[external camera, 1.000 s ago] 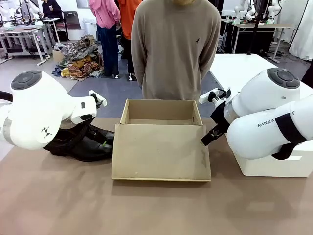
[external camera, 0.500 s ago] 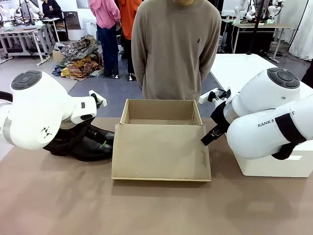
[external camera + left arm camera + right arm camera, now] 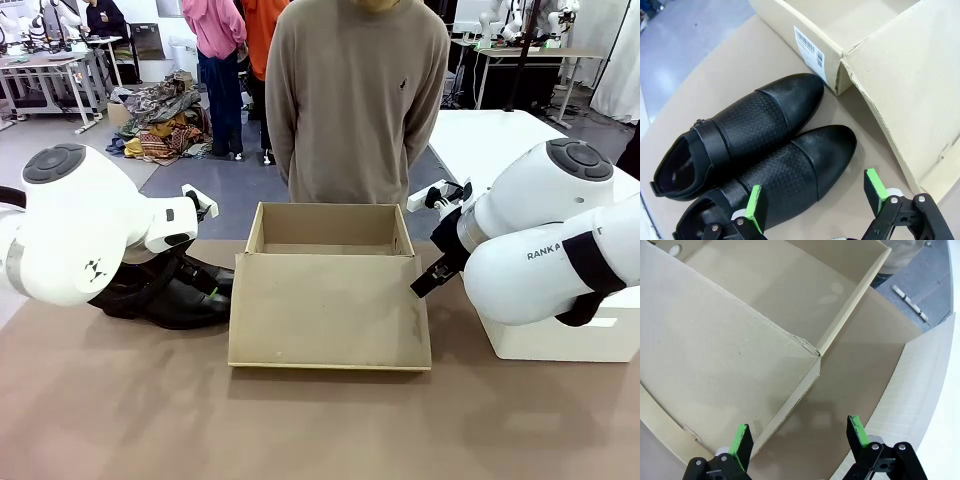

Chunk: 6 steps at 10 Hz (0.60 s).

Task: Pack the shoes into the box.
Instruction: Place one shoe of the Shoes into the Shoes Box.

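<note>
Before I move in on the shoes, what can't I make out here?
- Front view: shoes mostly hidden behind the left arm.
- Left wrist view: nearer shoe has its heel cut off by the bottom edge, behind the left gripper.
- Front view: box floor hidden by its near wall.
- Left wrist view: label print too small to read.

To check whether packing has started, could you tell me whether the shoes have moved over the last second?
No. The shoes still lie just left of the box, exactly where they were.

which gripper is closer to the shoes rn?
Left. The left gripper hovers open just above the shoes; the right gripper is open at the opposite side of the box, away from them.
</note>
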Motion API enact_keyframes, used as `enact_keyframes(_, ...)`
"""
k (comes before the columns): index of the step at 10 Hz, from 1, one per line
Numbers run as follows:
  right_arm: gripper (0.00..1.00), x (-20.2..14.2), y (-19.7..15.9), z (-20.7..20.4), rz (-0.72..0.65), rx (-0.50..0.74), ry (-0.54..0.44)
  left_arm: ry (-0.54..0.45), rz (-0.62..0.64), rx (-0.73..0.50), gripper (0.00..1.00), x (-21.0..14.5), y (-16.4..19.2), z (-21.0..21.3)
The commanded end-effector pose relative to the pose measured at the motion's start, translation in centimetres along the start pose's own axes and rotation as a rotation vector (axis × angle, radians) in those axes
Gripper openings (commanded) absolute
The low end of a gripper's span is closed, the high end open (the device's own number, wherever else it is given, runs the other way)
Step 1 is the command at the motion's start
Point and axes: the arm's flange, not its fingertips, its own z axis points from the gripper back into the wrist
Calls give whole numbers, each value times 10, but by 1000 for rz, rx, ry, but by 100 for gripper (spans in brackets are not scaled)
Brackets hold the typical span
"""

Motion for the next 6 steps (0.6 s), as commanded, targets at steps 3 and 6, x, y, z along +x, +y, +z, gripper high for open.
enact_keyframes(3,100,8,-11,31,-26,41,-7,-7,-29,17,100,15,6,25)
enact_keyframes(6,100,16,-17,67,-5,57,-17,-34,-53,9,100,37,10,66)
